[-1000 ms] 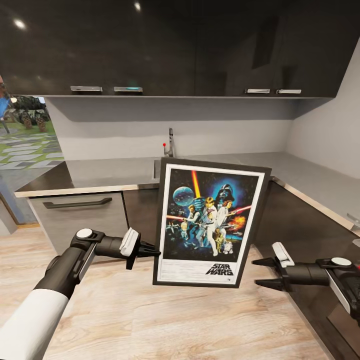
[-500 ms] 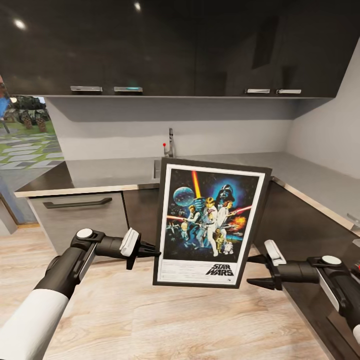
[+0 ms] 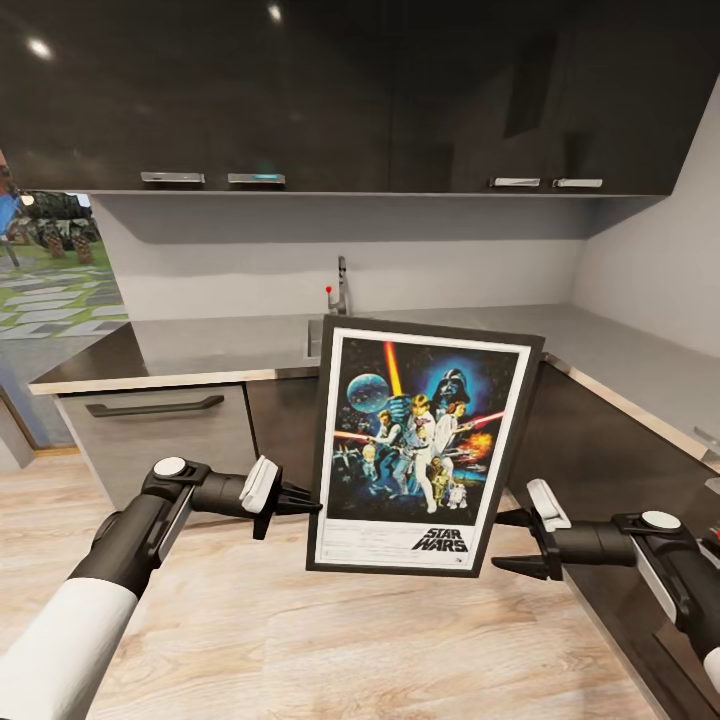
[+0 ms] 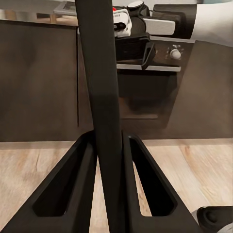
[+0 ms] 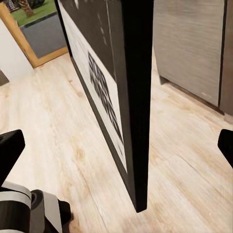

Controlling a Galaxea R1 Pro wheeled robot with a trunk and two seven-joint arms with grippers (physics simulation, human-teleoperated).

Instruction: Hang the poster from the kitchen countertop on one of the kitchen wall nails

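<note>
Our left gripper has its 2 fingers pressed onto the left edge of the poster, low on the frame. In our left wrist view the dark fingers sit tight against either face of the thin black frame, so the pinch is firm. Our right gripper is spread wide; its 2 pointed tips stand either side of the frame's lower right corner, just beside it. In our right wrist view the frame edge runs down between the 2 finger tips, well apart from both.

We hold the poster upright, tilted slightly clockwise, in the air above the pale wood-grain floor and in front of the kitchen countertop. It is a flat rectangle with a matte black frame, a white inner border and blue-black artwork. The countertop is smooth matte grey, L-shaped, with a steel tap at the back, over dark brown cabinet fronts. Glossy dark wall cabinets hang above.
</note>
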